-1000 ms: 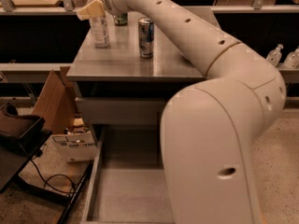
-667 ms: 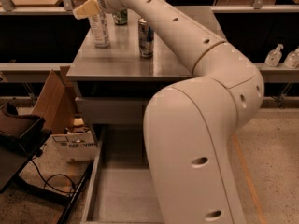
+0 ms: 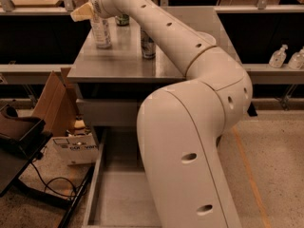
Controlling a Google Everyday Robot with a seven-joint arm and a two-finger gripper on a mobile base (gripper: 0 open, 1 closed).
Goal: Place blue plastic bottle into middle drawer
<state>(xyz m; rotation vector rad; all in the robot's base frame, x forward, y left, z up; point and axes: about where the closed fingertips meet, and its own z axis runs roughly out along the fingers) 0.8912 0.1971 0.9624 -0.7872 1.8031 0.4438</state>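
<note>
The blue plastic bottle (image 3: 100, 30) stands upright at the back left of the grey cabinet top (image 3: 118, 63). My gripper (image 3: 84, 11) is at the bottle's upper part, on its left side, and covers the cap. The bottle's base rests on the cabinet top. The middle drawer (image 3: 118, 201) is pulled out at the bottom of the view, its bare floor showing; my arm (image 3: 190, 127) hides its right half.
A blue-and-silver slim can (image 3: 147, 45) stands right of the bottle, partly behind my arm. A green can (image 3: 122, 19) stands further back. A shut drawer front (image 3: 107, 112) lies under the cabinet top. Cardboard boxes (image 3: 71, 146) and cables lie on the floor at left, and a dark case sits on a black stand there.
My arm's elbow and shoulder have swung left and farther from the camera, covering more of the drawer. The gripper stays at the bottle, which has not moved.
</note>
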